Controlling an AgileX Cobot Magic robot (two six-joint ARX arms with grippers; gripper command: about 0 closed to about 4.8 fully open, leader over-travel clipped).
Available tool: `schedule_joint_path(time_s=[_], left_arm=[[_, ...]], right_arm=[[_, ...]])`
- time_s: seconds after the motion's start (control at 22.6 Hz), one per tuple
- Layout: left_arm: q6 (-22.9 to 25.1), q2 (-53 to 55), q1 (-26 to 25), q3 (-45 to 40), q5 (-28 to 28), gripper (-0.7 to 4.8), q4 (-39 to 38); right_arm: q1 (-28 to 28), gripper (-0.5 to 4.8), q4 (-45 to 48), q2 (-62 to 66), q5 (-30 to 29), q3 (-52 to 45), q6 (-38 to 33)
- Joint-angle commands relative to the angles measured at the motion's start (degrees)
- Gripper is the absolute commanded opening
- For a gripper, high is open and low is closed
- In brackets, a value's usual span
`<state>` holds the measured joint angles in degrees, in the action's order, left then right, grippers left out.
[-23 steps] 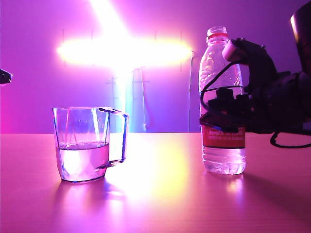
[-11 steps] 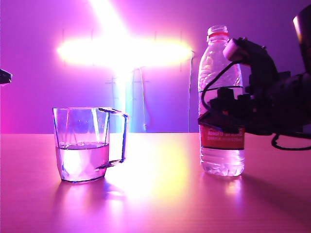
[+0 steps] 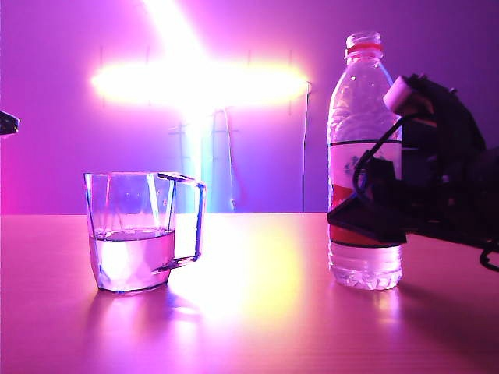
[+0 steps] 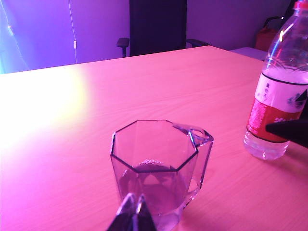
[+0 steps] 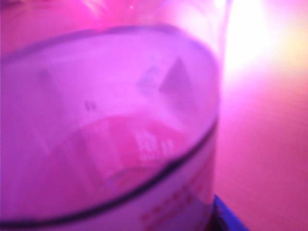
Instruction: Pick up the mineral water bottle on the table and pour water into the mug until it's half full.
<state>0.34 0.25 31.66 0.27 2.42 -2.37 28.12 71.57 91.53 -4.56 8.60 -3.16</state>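
Nearest the outside camera is bare table (image 3: 257, 327), pale wood grain under pink light, nothing on it between the two vessels. Mug (image 3: 140, 231) stands left, approx half full of water (image 3: 132, 253), handle twd the bottle. Looks like hard faceted glass or plastic, so rigid and prob. breakable; needs no touching now.

Bottle (image 3: 365, 164) stands upright on the right, well apart from the mug, cap off. Thin ribbed plastic w/ less water in it: light, squashy, slick. Best hold is round the label band.

Right gripper (image 3: 390, 210) sits at that band; jaws hidden by the dark arm, wrist view all bottle, so can't tell if gripping. Left gripper (image 4: 133, 211) hangs near the mug, tips together, empty.

Far back: chair (image 4: 158, 26), glaring lights. Nothing in the way.
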Motion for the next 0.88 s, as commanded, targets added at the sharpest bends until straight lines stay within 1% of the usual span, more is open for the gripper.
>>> schedule_joint_path(time_s=[0.04,0.09,0.18,0.4,0.53,0.66,0.71,0.8,0.84,0.88], left_arm=[[-0.15,0.09,0.02,0.24,0.22,-0.02,0.72],[-0.15,0.09,0.02,0.24,0.22,-0.02,0.72],[-0.15,0.09,0.02,0.24,0.22,-0.02,0.72],[-0.15,0.09,0.0,0.24,0.22,-0.02,0.7],[-0.15,0.09,-0.26,0.24,0.28,-0.02,0.7],[-0.15,0.09,-1.7,0.24,0.39,-0.02,0.66],[-0.15,0.09,-2.43,0.24,0.35,-0.02,0.7],[-0.15,0.09,-4.66,0.24,0.39,-0.02,0.7],[-0.15,0.09,-7.32,0.24,0.37,-0.02,0.74],[-0.15,0.09,-8.72,0.24,0.39,-0.02,0.72]], right_arm=[[0.11,4.68,5.25,-0.28,-0.07,-1.14,-0.26],[0.11,4.76,6.56,-0.33,-0.07,-1.79,-0.7],[0.11,4.77,9.03,-0.39,-0.02,-2.99,-2.12],[0.15,4.79,9.18,-3.8,2.51,-6.84,-2.89],[0.42,4.79,7.21,-9.44,3.06,-8.68,-3.41],[2.23,4.79,6.82,-15.04,3.63,-8.68,-3.87],[2.91,4.79,6.69,-16.79,4.68,-8.66,-3.87],[4.87,4.79,6.21,-20.59,8.57,-8.66,-3.91],[7.04,4.79,5.42,-24.5,13.29,-8.63,-3.91],[8.0,4.79,4.72,-26.47,15.19,-8.63,-3.91]])
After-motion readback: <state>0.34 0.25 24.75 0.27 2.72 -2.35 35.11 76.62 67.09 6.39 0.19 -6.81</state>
